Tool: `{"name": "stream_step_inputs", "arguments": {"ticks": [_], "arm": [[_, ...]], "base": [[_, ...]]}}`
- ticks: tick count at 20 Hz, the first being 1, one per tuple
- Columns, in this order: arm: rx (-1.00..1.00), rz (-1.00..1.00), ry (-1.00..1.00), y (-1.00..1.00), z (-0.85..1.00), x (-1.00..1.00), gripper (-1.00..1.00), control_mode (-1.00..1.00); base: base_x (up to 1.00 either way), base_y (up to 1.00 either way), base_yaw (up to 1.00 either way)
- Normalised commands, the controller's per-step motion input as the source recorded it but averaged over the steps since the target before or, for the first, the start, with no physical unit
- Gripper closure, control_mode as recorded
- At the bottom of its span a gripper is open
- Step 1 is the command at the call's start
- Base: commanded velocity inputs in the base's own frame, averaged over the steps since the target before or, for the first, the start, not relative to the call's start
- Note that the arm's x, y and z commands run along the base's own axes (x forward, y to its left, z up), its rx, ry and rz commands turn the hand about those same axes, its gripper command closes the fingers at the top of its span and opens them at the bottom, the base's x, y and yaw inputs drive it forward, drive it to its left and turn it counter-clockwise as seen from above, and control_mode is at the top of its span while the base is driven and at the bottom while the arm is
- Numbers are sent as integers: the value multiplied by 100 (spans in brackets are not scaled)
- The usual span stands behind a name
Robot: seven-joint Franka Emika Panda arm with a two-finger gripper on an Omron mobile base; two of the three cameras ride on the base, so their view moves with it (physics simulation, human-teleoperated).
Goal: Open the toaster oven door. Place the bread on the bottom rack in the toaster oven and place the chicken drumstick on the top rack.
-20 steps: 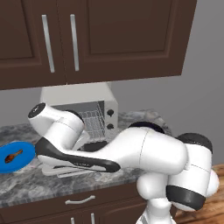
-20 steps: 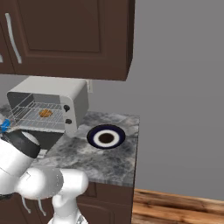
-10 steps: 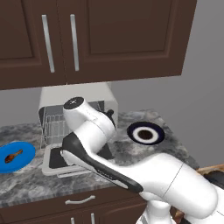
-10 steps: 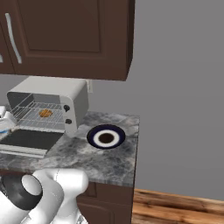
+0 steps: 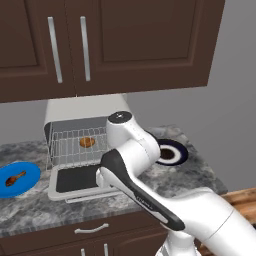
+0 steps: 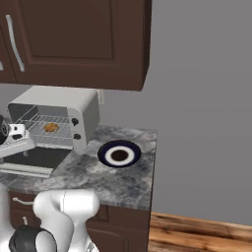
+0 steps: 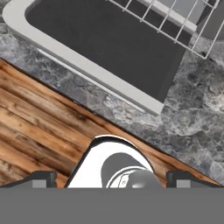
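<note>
My gripper [image 7: 109, 180] wide open and empty, oven door [image 5: 82, 179] flat at center left, bread [image 5: 87, 142] on a rack, drumstick [image 5: 15, 177] on blue plate [image 5: 27, 172] far left, dark plate [image 6: 118, 154] center, no readable writing.

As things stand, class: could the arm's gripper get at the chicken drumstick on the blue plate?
Probably yes: the chicken drumstick lies uncovered on the blue plate, beside the lowered toaster oven door. The open gripper holds nothing.

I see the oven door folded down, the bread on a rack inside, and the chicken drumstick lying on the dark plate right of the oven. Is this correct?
Not quite. The chicken drumstick lies on the blue plate left of the toaster oven, as the left base view shows. The toaster oven door is down and the bread sits on a rack.
</note>
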Motion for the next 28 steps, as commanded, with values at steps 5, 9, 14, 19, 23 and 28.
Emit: {"name": "stream_step_inputs", "arguments": {"ticks": [5,9,14,19,23,28], "arm": [[0,-1,8,-11,3,6,-100,-100],[0,-2,13,-4,4,14,-100,-100],[0,-1,6,-5,1,12,-100,-100],[0,0,0,0,0,1,-100,-100],[0,0,0,0,0,0,-100,-100],[0,0,0,0,0,0,-100,-100]], "base": [[0,0,0],[0,0,0],[0,0,0],[0,0,0],[0,0,0],[0,0,0]]}}
